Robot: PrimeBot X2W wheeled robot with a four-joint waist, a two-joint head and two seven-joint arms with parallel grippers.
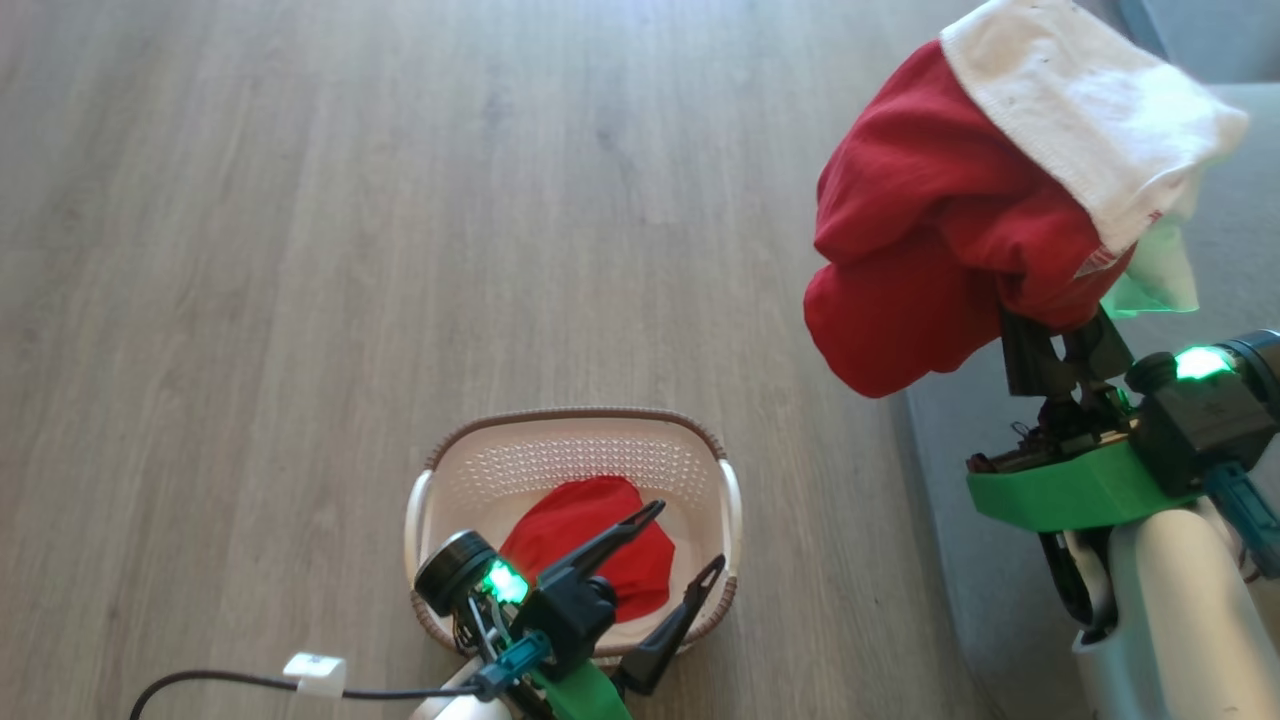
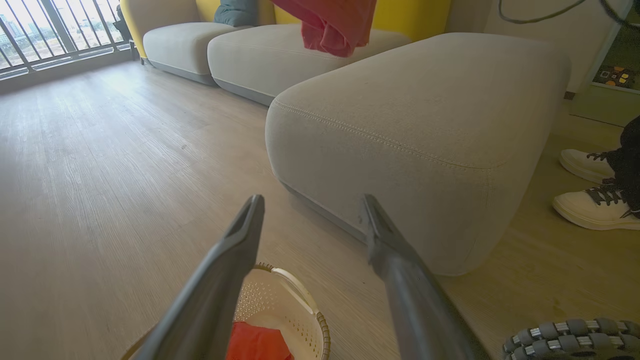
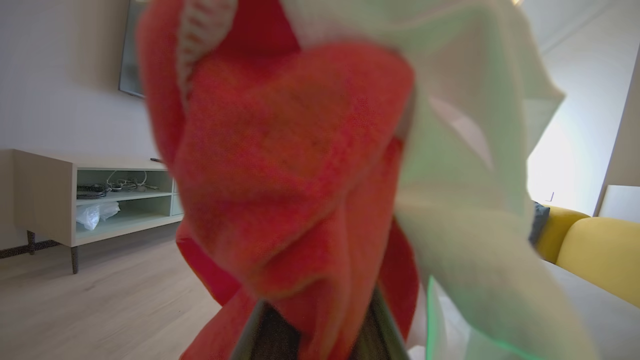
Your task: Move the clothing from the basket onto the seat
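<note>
My right gripper (image 1: 1062, 352) is raised at the right, shut on a bright red garment with white cloth parts (image 1: 950, 230) that drapes over its fingers. This clothing hangs above the edge of the grey seat (image 1: 1235, 210) and covers the fingertips in the right wrist view (image 3: 300, 165). A second red garment (image 1: 585, 545) lies in the cream basket (image 1: 570, 413) on the floor. Just above the basket, my left gripper (image 1: 687, 537) is open with nothing between its fingers. In the left wrist view, that gripper (image 2: 312, 200) points toward the seat (image 2: 415, 115), with the basket (image 2: 300, 295) below it.
A wooden floor (image 1: 400, 200) spreads around the basket. A black cable with a white clip (image 1: 315, 673) trails at the lower left. A person's white shoes (image 2: 590, 200) stand by the seat's far side. More grey cushions (image 2: 260, 55) and a low cabinet (image 3: 75, 200) lie further off.
</note>
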